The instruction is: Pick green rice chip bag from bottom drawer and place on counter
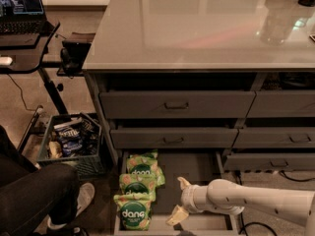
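The bottom drawer [197, 165] is pulled out at the foot of the cabinet. Green rice chip bags lie in a row along its left side, from far to near. My gripper [180, 199] reaches in from the right on a white arm [256, 200] and hangs over the drawer's dark floor, just right of the bags and apart from them. Its two pale fingers [176, 215] are spread and hold nothing. The counter [197, 23] is the glossy grey top of the cabinet above.
Handled drawer fronts [176, 104] sit above the open drawer, with a narrower column to the right [280, 141]. A crate of snacks [71, 144] stands on the floor to the left. A person's leg and shoe [44, 195] are at bottom left. A black desk with a laptop [22, 14] is at top left.
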{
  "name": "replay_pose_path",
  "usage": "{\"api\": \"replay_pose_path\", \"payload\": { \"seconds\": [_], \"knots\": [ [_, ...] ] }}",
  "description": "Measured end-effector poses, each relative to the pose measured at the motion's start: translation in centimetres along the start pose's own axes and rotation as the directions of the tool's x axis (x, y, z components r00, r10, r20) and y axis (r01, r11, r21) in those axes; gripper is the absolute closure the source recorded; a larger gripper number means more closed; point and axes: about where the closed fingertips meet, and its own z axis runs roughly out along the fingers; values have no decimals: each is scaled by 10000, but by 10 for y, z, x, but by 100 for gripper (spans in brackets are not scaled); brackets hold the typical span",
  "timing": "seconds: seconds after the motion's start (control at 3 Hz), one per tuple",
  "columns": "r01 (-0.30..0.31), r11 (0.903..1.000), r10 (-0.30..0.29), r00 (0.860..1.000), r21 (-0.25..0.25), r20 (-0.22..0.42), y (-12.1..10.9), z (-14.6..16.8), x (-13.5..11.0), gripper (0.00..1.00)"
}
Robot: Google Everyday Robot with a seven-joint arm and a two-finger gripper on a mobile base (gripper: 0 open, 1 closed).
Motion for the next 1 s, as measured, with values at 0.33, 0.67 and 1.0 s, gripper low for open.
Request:
{"api": "replay_pose_path", "payload": {
  "seconds": [0.33,0.67,1.0],
  "knots": [
    [442,9982,-431,9987,-403,280,11,25,3,0],
    [1011,9901,-923,9916,-975,905,26,53,3,0],
    [1257,9839,-1055,9824,-1274,1544,31,70,4,0]
  ]
}}
